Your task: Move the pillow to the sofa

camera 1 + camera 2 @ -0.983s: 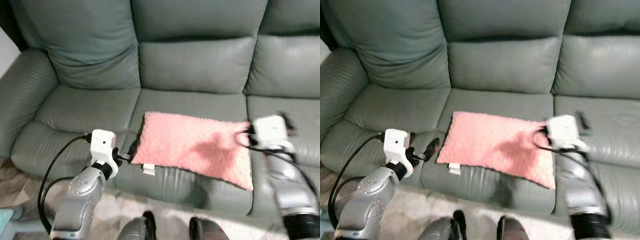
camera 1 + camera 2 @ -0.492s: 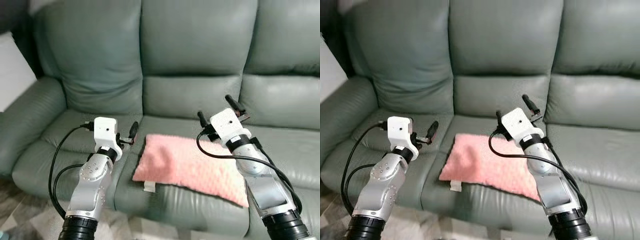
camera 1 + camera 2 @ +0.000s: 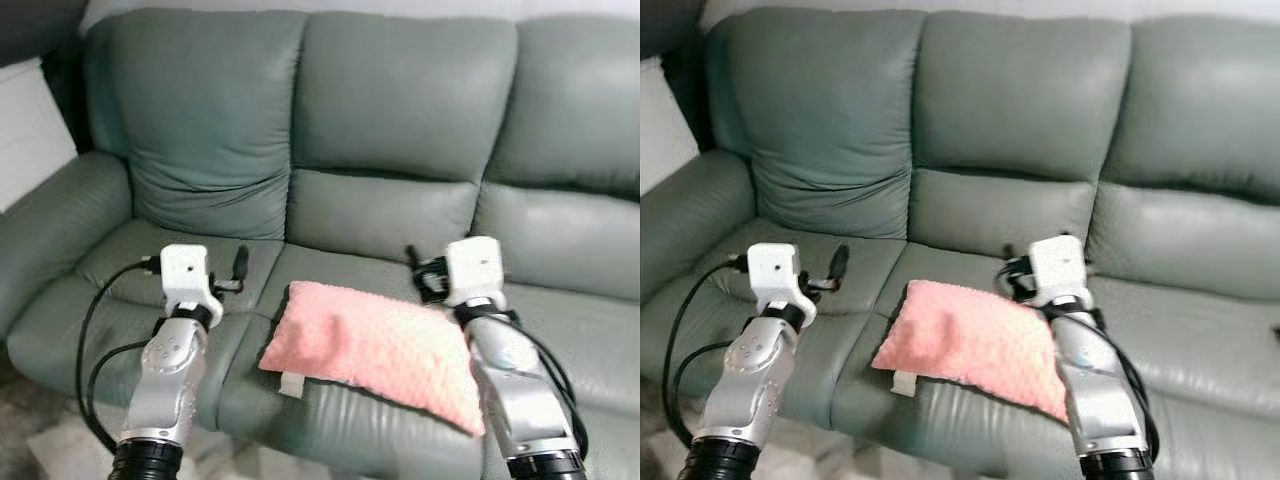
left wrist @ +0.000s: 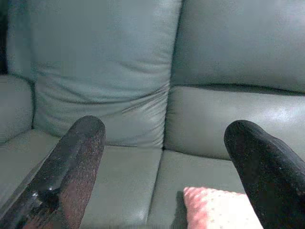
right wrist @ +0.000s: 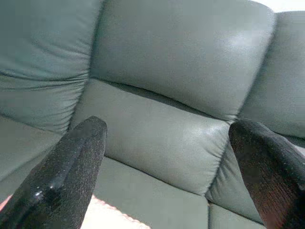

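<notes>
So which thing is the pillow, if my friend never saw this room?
Find the big grey-green leather sofa with three seats. On its middle seat cushion, near the front edge, lies the pillow, flat and between the robot's two silver arms. It is the one pink, bumpy, soft thing there, with a small white tag hanging from its front edge; everything around it is smooth grey-green leather.

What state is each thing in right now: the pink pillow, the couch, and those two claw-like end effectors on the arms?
Pink pillow: lying flat on the middle seat, its front edge at the seat's front, held by nothing.
Sofa: grey-green, carrying the pillow.
Left end effector: open, raised above the left seat, beside the pillow, not touching it.
Right end effector: open, raised over the pillow's far side, pointing at the backrest.
</notes>
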Robot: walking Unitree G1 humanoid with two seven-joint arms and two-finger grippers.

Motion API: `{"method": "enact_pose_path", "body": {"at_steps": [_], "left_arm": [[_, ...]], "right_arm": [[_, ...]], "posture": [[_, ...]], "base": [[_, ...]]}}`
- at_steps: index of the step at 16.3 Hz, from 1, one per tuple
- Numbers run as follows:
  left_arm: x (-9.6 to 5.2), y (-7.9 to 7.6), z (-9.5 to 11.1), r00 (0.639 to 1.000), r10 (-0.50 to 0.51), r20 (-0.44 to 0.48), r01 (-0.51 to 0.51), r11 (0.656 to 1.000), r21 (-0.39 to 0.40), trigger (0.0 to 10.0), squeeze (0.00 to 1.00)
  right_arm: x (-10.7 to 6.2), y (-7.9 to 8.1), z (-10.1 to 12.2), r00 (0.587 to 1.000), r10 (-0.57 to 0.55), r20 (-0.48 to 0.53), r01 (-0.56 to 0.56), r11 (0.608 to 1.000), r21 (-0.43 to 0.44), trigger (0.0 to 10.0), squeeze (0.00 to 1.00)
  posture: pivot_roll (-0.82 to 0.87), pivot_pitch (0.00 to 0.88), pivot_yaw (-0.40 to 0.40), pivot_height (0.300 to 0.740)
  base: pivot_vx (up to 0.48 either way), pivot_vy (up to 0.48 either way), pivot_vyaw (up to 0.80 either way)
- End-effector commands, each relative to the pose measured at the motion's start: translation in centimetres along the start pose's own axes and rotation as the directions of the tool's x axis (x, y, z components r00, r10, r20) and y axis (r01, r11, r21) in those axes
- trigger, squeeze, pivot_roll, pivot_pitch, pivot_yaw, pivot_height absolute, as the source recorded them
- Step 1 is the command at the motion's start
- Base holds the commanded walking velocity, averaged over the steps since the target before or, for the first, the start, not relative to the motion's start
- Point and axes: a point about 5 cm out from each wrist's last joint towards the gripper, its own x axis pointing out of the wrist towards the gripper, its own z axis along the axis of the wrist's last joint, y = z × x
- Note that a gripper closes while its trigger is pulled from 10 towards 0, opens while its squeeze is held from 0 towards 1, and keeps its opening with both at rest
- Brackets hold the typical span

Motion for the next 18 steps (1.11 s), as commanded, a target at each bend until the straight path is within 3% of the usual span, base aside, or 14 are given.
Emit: {"method": "enact_pose_path", "body": {"at_steps": [1,4,5,10,18], "left_arm": [[0.4,0.4,0.2,1.000,0.023,0.016,-0.024,1.000,0.020,10.0,0.00],[0.5,1.8,-0.1,0.996,0.091,0.001,-0.091,0.996,-0.002,10.0,0.00],[-0.2,2.2,-0.6,0.994,0.106,-0.015,-0.106,0.994,0.000,10.0,0.00],[-0.4,1.1,-0.7,0.999,0.027,-0.027,-0.026,0.999,0.028,10.0,0.00],[0.3,0.1,-0.1,1.000,0.009,-0.015,-0.009,1.000,-0.003,10.0,0.00]], "right_arm": [[0.2,-0.1,0.0,1.000,-0.011,-0.006,0.011,1.000,0.008,10.0,0.00],[0.9,0.5,0.9,0.999,0.032,0.035,-0.032,0.999,-0.002,10.0,0.00],[1.3,0.6,1.1,0.998,0.021,0.057,-0.021,1.000,0.002,10.0,0.00],[1.0,0.8,0.5,0.999,-0.029,0.040,0.027,0.998,0.049,10.0,0.00],[0.7,1.7,0.9,0.999,0.005,0.048,-0.007,0.999,0.044,10.0,0.00]], "posture": [[-0.11,0.000,-0.053,0.740],[-0.11,0.000,-0.010,0.740],[-0.10,0.000,0.020,0.740],[-0.09,0.000,0.066,0.740],[-0.13,0.000,0.050,0.740]], "base": [[0.000,0.000,0.00],[0.000,0.000,0.00],[0.000,0.000,0.00],[0.000,0.000,0.60],[0.000,0.000,0.80]]}}
